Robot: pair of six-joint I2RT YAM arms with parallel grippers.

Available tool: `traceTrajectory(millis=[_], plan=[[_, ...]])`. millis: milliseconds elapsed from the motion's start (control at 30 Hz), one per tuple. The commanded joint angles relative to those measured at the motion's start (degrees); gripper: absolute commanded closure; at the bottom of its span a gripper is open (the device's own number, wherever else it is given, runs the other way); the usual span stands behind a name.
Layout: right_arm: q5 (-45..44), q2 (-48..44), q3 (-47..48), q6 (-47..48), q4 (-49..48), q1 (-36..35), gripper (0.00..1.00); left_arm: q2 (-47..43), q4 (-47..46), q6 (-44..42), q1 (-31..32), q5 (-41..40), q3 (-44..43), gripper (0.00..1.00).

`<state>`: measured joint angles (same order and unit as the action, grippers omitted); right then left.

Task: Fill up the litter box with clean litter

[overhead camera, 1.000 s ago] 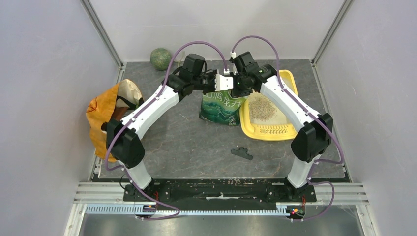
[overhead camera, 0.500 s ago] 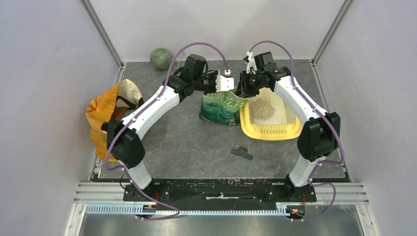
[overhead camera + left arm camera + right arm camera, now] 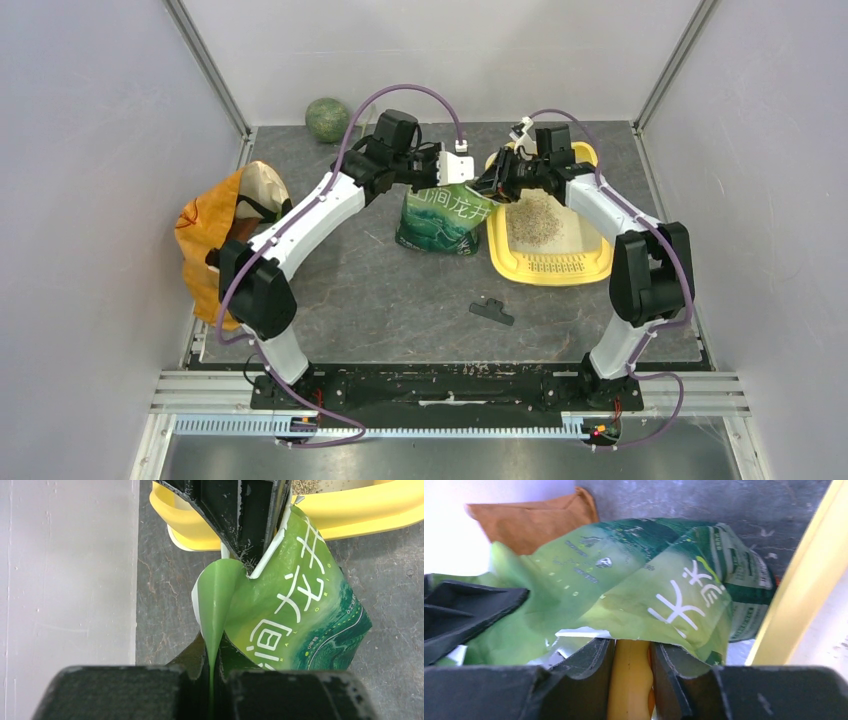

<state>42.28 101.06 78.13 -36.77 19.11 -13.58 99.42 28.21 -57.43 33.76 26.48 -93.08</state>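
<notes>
The yellow litter box (image 3: 550, 265) lies right of centre with a pile of grey-beige clean litter (image 3: 537, 220) in its pale basin. A green printed pouch (image 3: 437, 222) stands against its left side. My left gripper (image 3: 452, 168) is shut on the pouch's top edge (image 3: 215, 630), the thin film pinched between its jaws (image 3: 212, 660). My right gripper (image 3: 492, 186) is shut on the orange scoop handle (image 3: 630, 680), which runs under the pouch's torn mouth (image 3: 649, 600); the scoop's bowl is hidden inside. The box rim (image 3: 804, 580) shows at right.
A crumpled orange-yellow bag (image 3: 212, 235) lies at the table's left edge. A green ball (image 3: 326, 118) sits in the back left corner. A small black part (image 3: 492, 311) lies on the table in front of the box. Walls close in on three sides.
The right wrist has turned in place, so its gripper now points left into the pouch mouth. The pouch's bottom has shifted slightly left. The left arm holds still.
</notes>
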Motion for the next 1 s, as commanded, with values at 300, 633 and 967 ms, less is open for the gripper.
traceTrajectory(millis=[300, 633, 967], plan=[[13.6, -3.4, -6.5, -26.3, -33.6, 3.2, 1.0, 0.1, -3.0, -0.8, 0.1, 3.0, -5.4, 0.98], [17.4, -10.8, -10.8, -28.2, -30.7, 9.3, 1.0, 1.4, -2.4, 0.4, -0.7, 2.6, -8.4, 0.98], [17.6, -9.3, -11.7, -23.0, -25.1, 11.1, 1.0, 2.0, -1.7, -0.3, -0.7, 3.1, -8.9, 0.98]])
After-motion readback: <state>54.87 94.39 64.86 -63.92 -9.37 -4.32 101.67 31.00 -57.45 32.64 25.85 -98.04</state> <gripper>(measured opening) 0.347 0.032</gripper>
